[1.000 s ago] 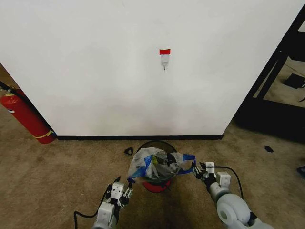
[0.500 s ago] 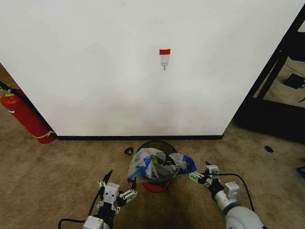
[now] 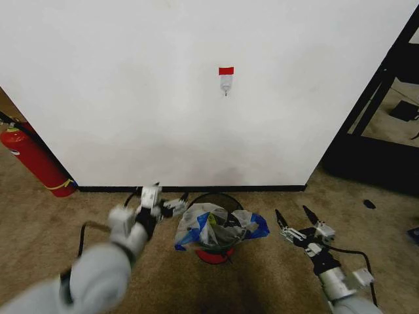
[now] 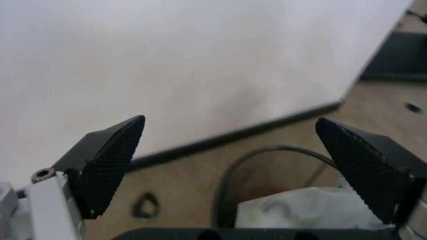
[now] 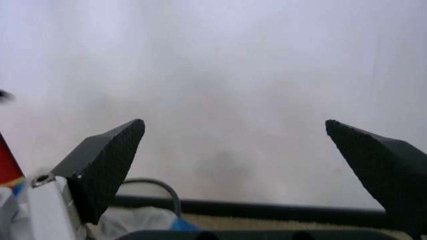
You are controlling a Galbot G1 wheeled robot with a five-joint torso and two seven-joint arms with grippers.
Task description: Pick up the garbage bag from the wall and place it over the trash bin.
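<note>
A large white wall [image 3: 196,98] fills the upper two thirds of the head view, with a black baseboard along its foot and a small white hook [image 3: 226,84] under a red tape strip [image 3: 226,70] just above centre. On the tan carpet in the lower centre stands the trash bin [image 3: 216,226], a round black wire-mesh basket with a red base. The garbage bag [image 3: 219,226], thin white plastic with blue print, is draped over and into the bin's mouth, its blue-edged handles hanging out on both sides. Compared with half a second ago, the left tool [image 3: 171,206] has risen from the bottom edge of the frame to the centre left, just beside the bin's rim near the baseboard, its fingers spread apart and empty. The right tool [image 3: 298,219] has drawn away from the bag to the right and slightly up; it now sits apart from the bag's blue handle, which it was close against before, with its two fingers splayed wide and holding nothing. The bag and bin stay where they were. In the left wrist view, the left tool's two dark ridged fingers [image 4: 110,160] stand wide apart, with the bin's rim [image 4: 267,152] and a pale fold of the bag [image 4: 293,207] between them. A red fire extinguisher [image 3: 33,160] leans at the left edge of the head view.
</note>
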